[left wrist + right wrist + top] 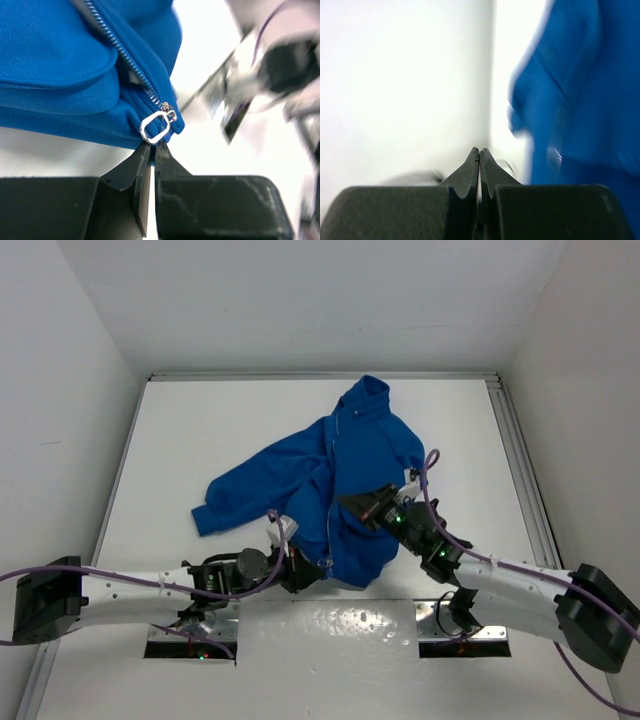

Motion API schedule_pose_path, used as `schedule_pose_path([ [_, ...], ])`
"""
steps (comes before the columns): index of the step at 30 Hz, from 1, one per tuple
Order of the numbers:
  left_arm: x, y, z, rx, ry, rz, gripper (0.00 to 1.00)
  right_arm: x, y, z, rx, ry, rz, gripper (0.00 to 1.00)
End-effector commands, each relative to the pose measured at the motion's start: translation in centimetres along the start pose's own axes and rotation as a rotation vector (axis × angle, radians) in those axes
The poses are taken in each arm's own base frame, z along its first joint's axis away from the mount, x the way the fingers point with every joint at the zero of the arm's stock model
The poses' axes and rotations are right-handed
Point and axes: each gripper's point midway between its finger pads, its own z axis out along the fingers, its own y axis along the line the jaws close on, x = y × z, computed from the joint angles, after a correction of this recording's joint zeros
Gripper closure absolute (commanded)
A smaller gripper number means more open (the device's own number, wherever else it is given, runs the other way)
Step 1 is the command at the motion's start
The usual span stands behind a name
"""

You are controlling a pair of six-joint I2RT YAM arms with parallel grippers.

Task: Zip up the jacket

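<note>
I've got the left end effector [154, 146] clenched on the jacket [60, 65] hem, with the zipper pull [156, 125] at its 12 o'clock. The right end effector [479, 150] is clenched and empty, jacket at its 3 o'clock.

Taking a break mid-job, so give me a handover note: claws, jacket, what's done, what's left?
Left claw: shut, tips at the bottom hem of the jacket, right under the zipper pull; can't confirm it pinches cloth.
Right claw: shut, empty, above the jacket.
Jacket lies on the table.
Done: nothing zipped; pull sits at the hem.
Left: draw it up to the collar.
</note>
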Motion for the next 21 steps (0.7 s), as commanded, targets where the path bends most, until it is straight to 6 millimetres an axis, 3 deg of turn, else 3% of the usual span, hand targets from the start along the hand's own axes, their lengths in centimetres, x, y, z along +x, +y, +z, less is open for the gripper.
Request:
schedule_pose_path([
  [1,3.2,-0.6,-0.9,0.035,0.159,0.069,1.0,-5.0,8.3,1.4,-0.235,-0.158,0.081,1.0],
  [3,3.8,-0.3,-1.1,0.028,0.176,0.065,1.0,-5.0,9.0,1.7,-0.244,-0.146,0.044,1.0],
  [4,3.8,-0.3,-1.1,0.024,0.17,0.056,1.0,-5.0,10.8,2.0,-0.268,-0.127,0.006,1.0],
  [5,4.1,0.1,-1.3,0.016,0.172,0.047,1.0,-4.6,11.0,2.2,-0.254,-0.105,-0.044,1.0],
  [6,4.0,0.1,-1.4,0.021,0.165,0.034,1.0,-3.5,9.8,2.3,-0.195,-0.059,-0.161,1.0],
  [9,3.1,-0.6,-1.7,0.05,0.13,0.025,1.0,-0.6,9.7,1.1,-0.188,0.111,-0.396,1.0],
  [10,2.8,-1.0,-1.9,0.062,0.12,0.025,1.0,1.3,7.5,0.2,-0.135,0.227,-0.454,1.0],
  [11,2.5,-1.3,-1.9,0.07,0.115,0.025,1.0,2.1,6.8,-0.4,-0.119,0.28,-0.512,1.0],
  [12,2.5,-1.4,-1.9,0.076,0.116,0.031,1.0,3.1,4.4,-1.6,-0.055,0.364,-0.601,1.0],
  [14,2.7,-1.9,-2.1,0.109,0.128,0.04,1.0,5.0,3.1,-3.1,-0.088,0.479,-0.66,1.0],
  [18,2.3,-3.6,-2.2,0.189,0.123,0.061,1.0,7.3,2.0,-5.1,-0.203,0.648,-0.766,1.0],
  [21,2.0,-4.8,-2.5,0.245,0.129,0.08,1.0,8.3,3.6,-5.9,-0.337,0.735,-0.85,1.0],
])
